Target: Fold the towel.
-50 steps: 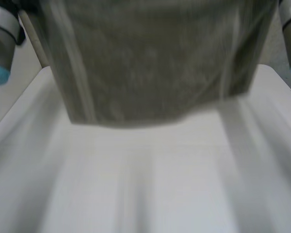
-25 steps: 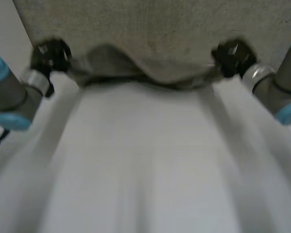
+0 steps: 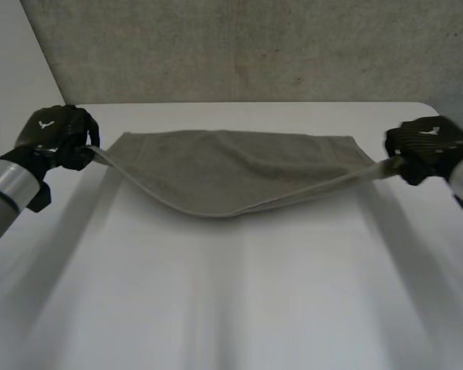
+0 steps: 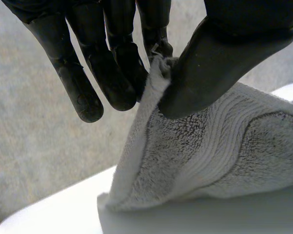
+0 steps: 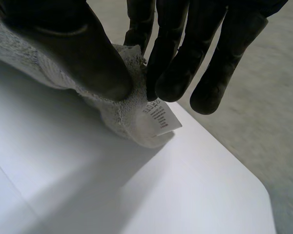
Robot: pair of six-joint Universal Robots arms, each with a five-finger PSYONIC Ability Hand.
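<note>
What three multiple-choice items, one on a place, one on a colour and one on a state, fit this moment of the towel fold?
1. Where is the towel's white label? A in its middle; B at the corner that the right hand pinches; C along its far edge.
2. What colour is the towel? A red; B blue; C grey.
3. How is the left hand? A open; B shut on the towel; C shut on nothing.

1 B: the right wrist view shows the label hanging at the pinched corner.
2 C: both wrist views show grey pile.
3 B: in its wrist view, thumb and fingers pinch a towel corner.
</note>
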